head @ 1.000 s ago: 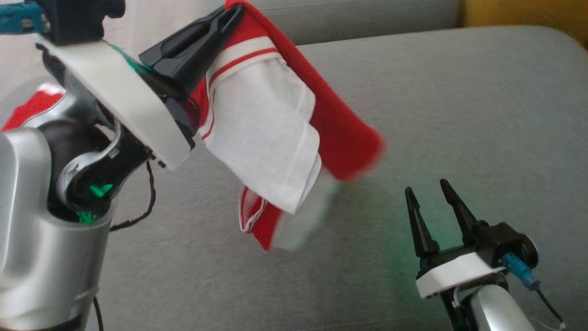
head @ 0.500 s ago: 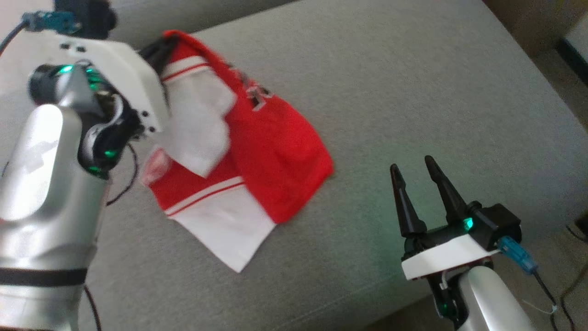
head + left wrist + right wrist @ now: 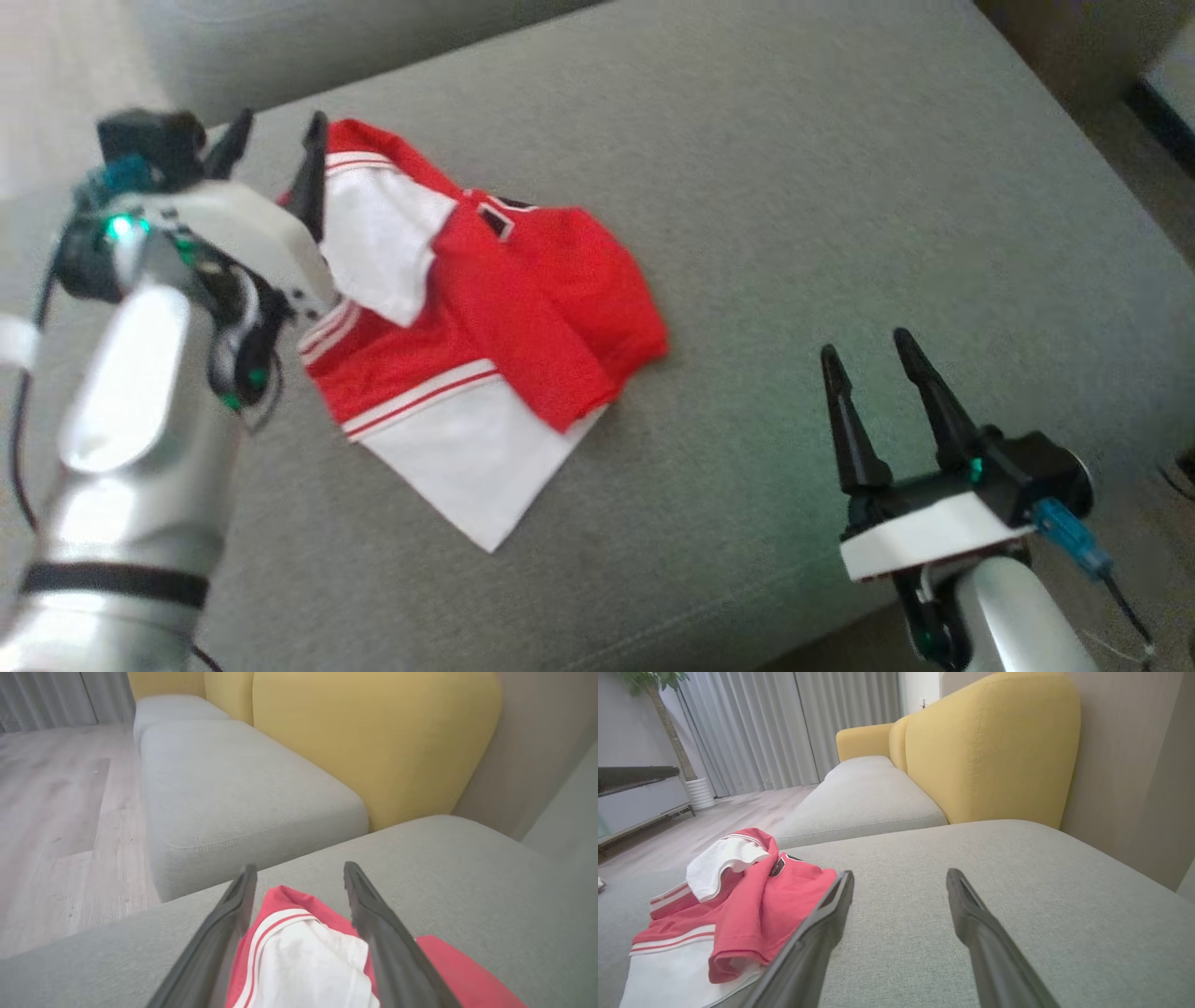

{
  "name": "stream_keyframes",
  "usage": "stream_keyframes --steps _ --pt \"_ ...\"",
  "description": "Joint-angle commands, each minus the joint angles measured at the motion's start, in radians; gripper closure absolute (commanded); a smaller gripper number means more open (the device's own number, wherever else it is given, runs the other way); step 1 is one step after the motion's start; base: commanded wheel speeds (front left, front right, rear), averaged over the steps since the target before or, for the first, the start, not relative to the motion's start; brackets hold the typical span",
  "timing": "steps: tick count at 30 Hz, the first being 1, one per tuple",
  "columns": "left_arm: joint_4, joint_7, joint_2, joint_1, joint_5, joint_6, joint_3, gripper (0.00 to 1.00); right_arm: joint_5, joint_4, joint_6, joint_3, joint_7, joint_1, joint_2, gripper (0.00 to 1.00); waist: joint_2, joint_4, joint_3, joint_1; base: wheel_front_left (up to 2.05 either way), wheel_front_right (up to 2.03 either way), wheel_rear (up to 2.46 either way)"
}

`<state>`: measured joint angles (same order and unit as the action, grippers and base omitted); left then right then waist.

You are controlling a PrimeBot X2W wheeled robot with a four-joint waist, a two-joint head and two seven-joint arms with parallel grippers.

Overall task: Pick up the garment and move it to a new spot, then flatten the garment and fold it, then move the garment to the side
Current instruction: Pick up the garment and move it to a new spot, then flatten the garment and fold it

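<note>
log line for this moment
garment: crumpled on sofa | left gripper: open at garment edge | right gripper: open, apart

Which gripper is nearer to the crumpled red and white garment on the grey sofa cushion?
Left. The left gripper is open at the upper-left edge of the red and white garment; the right gripper is apart from it, over grey cushion to its right.

No words or numbers can be read here. The garment (image 3: 523, 308) has a small dark patch (image 3: 495, 221) with white edges, too blurry to read
</note>
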<state>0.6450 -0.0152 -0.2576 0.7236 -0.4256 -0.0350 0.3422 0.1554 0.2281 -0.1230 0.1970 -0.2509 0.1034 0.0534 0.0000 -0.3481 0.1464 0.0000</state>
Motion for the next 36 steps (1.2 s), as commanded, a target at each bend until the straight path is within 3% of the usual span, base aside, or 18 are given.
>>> stream_keyframes --steps 1,11,17,25,36 --pt "-0.053 0.047 -0.015 -0.014 -0.001 0.014 -0.035 0.00 -0.022 -0.044 -0.008 0.005 -0.011 -0.002 -0.003 0.00 0.0000 0.066 -0.048 0.0000 0.00 0.00 0.00" --pt "-0.306 0.199 0.078 -0.385 -0.038 0.145 -0.055 0.00 -0.119 -0.090 -0.008 -0.112 -0.011 -0.079 0.000 0.00 0.0000 0.290 -0.125 0.0000 0.00 0.00 0.00" --pt "-0.437 0.263 0.064 -0.599 0.000 0.216 -0.078 0.00 -0.147 -0.086 -0.008 -0.166 -0.011 -0.128 0.016 0.00 0.0000 0.402 -0.141 0.0000 0.00 0.00 0.00" --pt "-0.533 0.276 0.065 -0.742 0.060 0.215 -0.116 0.00 -0.136 -0.056 -0.008 -0.195 -0.011 -0.170 0.006 0.00 0.0000 0.449 -0.155 0.0000 0.00 0.00 0.00" --pt "-0.564 0.277 0.108 -0.824 0.153 0.142 -0.173 0.00 -0.119 -0.013 -0.008 -0.181 -0.011 -0.175 -0.003 0.00 0.0000 0.421 -0.159 0.0000 0.00 0.00 0.00"
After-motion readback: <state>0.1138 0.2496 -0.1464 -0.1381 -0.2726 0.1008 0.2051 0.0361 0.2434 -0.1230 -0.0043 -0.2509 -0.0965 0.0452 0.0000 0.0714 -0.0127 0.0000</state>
